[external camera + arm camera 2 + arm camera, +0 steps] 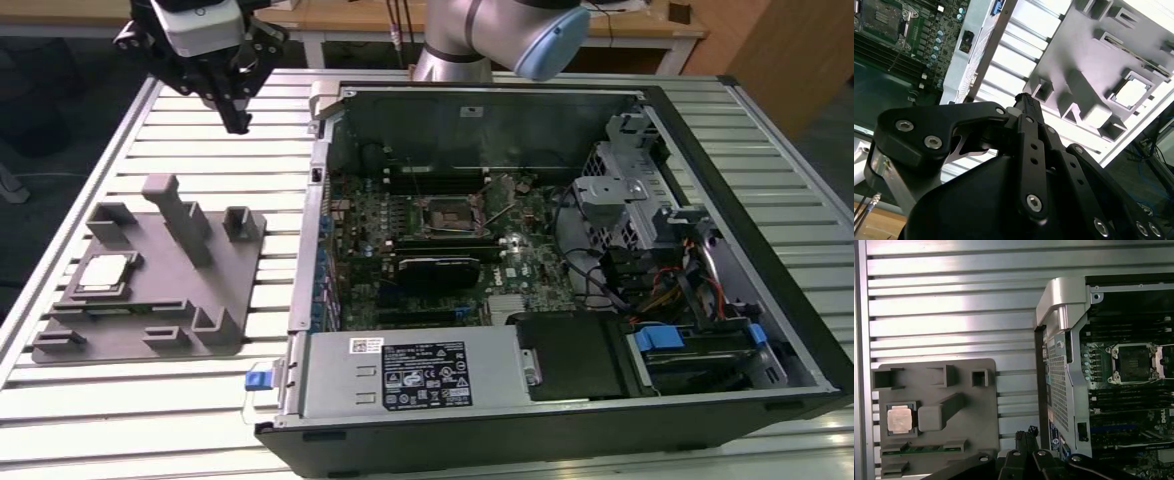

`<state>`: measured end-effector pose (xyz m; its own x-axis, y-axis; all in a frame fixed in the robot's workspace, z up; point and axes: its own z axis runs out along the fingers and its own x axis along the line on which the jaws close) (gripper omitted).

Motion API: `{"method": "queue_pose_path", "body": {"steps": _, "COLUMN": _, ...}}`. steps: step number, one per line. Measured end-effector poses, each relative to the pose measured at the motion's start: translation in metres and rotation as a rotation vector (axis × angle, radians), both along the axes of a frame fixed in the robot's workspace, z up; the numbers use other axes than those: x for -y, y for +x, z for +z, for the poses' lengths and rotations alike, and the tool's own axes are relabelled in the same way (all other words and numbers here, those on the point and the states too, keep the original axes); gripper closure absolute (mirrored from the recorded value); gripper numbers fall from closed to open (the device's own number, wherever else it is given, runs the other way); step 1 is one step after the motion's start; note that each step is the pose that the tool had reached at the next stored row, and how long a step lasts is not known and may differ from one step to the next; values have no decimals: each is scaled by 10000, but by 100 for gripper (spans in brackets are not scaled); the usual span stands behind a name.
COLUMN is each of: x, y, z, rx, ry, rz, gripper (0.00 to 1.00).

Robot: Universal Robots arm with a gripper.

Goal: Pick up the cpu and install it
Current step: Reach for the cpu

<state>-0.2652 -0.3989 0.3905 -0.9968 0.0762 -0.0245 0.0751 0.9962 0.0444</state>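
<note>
Hovering claw (238, 120): we've got it high over the slatted table (134, 400), at about eleven o'clock in the exterior view. Its fingers are drawn together with nothing between them.
Chip (104, 273): it lies flat, shiny top up, in a square pocket of the grey holder (200, 300). That's at about nine o'clock in the exterior view, well apart from the claw and untouched.
Grey holder: it rests on the table just beside the open computer case (467, 110), at nine o'clock from it. A tall post (180, 215) rises near the chip, at roughly one o'clock from the pocket.
Socket (447, 215): it sits mid-board inside the case, at about three o'clock from the chip. To us it looks unfilled, though we can't tell how its latch stands.
Step in hand: we judge this as the reach toward the chip. Nothing has been picked up and nothing installed.
Doing it well: we'd want the fingers parted wider than the chip, squared to its edges and centred over the pocket. A straight descent looks best, gripping the thin rim rather than pressing on the metal top.
Watch out: the post stands close, so we'd keep the claw clear of it. A skewed grip could jam the chip in its pocket, or leave it crooked for the socket.
</note>
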Motion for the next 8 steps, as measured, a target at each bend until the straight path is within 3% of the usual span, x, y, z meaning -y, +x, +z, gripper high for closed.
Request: {"method": "queue_pose_path", "body": {"steps": 8, "x": 0, "y": -94, "z": -4, "rx": -1, "ry": -1, "rz": 0, "gripper": 89}}
